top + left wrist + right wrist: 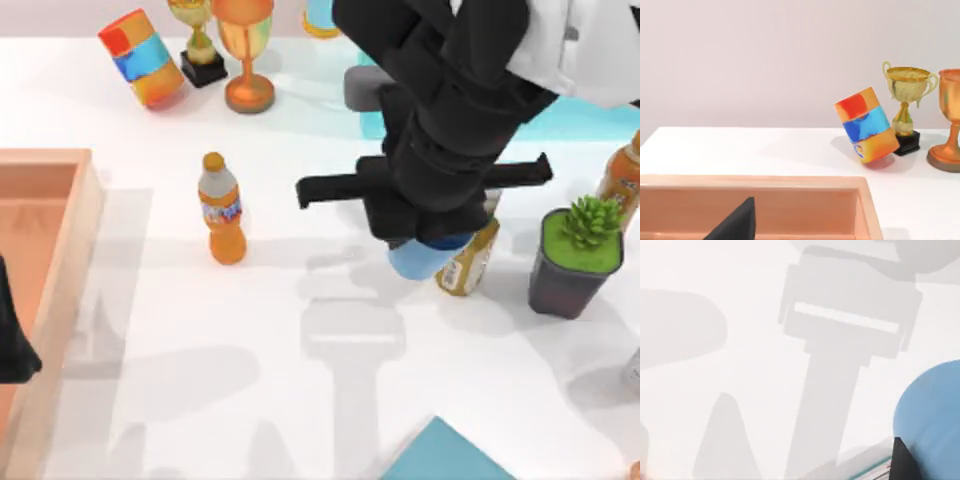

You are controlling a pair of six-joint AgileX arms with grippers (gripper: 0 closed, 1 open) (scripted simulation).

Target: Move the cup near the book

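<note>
Well, most of the right gripper (432,243) is buried under its own black arm, right of the table's centre, so the fingers can't be made out from above. Still, the sky-blue cup (425,258) pokes out beneath it, and its shadow lies apart on the white table (300,400) toward six o'clock, so it seems to be clamped and carried clear of the surface. From the right wrist, the cup (932,420) sits beside a dark finger (904,462).

Only a pointed teal corner of the book (445,455) shows, cut off at the six o'clock edge, well apart from the cup. A yellowish bottle (470,258) is half hidden just beside the cup at three o'clock, with a potted succulent (572,255) farther that way.

At nine o'clock, the left gripper (12,340) is parked over a wooden tray (70,260), mostly cut off. An orange bottle (222,210) stands left of centre. A striped cylinder (142,57) and two trophies (225,50) line the eleven o'clock edge against a pale wall (765,60).
</note>
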